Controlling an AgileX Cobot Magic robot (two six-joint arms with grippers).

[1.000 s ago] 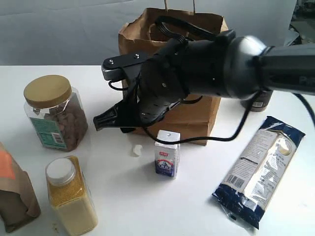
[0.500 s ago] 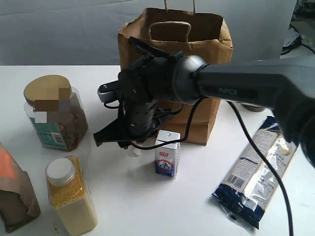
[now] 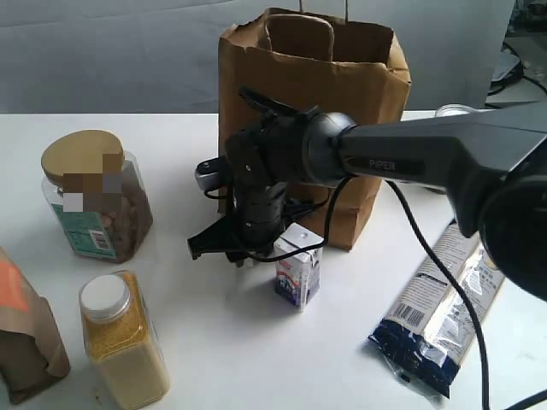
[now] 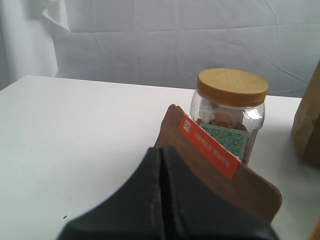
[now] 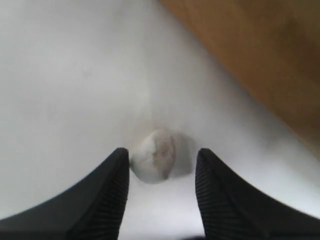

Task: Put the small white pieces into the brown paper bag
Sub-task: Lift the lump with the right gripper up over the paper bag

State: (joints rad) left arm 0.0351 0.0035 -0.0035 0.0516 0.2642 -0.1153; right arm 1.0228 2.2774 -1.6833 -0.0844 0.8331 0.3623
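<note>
Tabletop (image 5: 60, 75): white piece (image 5: 157, 157) within right claw (image 5: 161, 151)

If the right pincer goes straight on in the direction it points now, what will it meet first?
The right pincer would probably meet the small white piece lying between its open fingers, then the table beneath. Depth is unclear in the wrist view.

One small white piece (image 5: 157, 161) lies near the upright brown paper bag (image 3: 363, 85).
</note>
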